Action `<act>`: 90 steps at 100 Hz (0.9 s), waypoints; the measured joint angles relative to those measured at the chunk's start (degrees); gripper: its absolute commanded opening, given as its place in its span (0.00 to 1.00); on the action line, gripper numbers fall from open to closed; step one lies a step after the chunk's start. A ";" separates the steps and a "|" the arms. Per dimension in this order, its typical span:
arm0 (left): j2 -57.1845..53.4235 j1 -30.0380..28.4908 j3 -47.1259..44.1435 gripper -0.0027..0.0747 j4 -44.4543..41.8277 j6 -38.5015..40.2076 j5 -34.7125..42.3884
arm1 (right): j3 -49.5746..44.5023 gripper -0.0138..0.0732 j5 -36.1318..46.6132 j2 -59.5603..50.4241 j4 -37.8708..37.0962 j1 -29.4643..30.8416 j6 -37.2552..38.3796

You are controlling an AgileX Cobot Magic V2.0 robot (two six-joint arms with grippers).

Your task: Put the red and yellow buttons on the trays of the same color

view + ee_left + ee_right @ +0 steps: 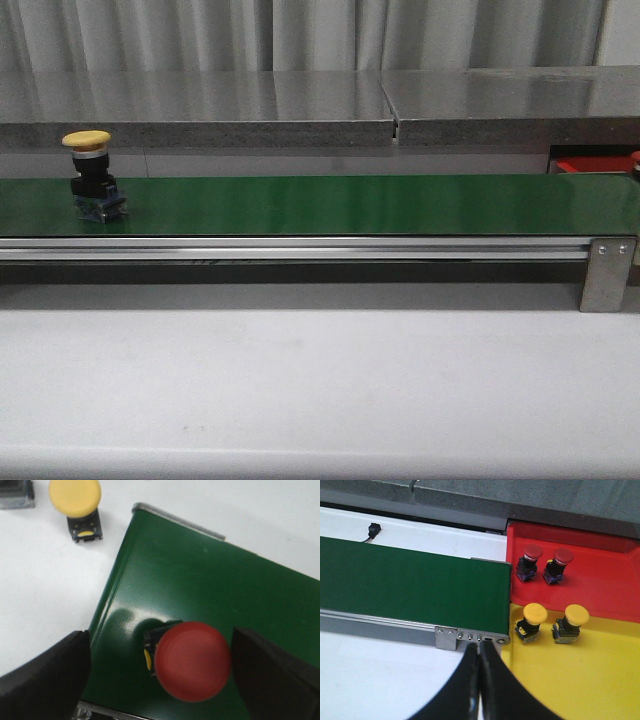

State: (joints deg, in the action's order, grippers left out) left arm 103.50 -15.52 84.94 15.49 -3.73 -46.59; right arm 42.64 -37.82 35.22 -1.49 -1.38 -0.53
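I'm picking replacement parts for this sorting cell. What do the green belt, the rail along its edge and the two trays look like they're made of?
Green belt: likely PVC or rubber; matte, with fine texture and soft sheen.
Rail: brushed aluminium by its look; silver, with a screwed metal end bracket.
Red tray and yellow tray: probably moulded plastic; uniform saturated colour, smooth, rounded raised rims. The exact polymer cannot be told.

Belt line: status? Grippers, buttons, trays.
Left gripper open, straddling red button on green belt. Right gripper shut, empty. Red tray and yellow tray hold two matching buttons each. Yellow button rides belt; nothing blocking.
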 measured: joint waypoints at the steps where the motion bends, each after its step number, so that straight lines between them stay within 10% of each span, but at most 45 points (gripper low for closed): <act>1: -0.43 0.14 0.00 0.76 -0.03 -0.33 0.00 | 0.00 0.02 0.00 0.00 0.00 0.00 0.00; 15: -5.22 2.18 0.00 0.61 0.80 -2.81 0.00 | 0.00 0.02 0.00 0.00 0.00 0.00 0.00; 35: -12.07 5.48 -0.86 0.01 1.05 -4.54 -0.21 | 0.00 0.02 0.00 0.00 0.00 0.00 0.00; 90: -34.64 17.90 -17.27 0.01 1.54 -9.89 4.30 | 0.00 0.02 0.00 0.00 0.00 0.00 0.00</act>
State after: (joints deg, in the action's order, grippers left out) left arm 68.86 2.38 67.68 17.03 -13.61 -42.28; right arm 42.64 -37.82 35.22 -1.49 -1.38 -0.53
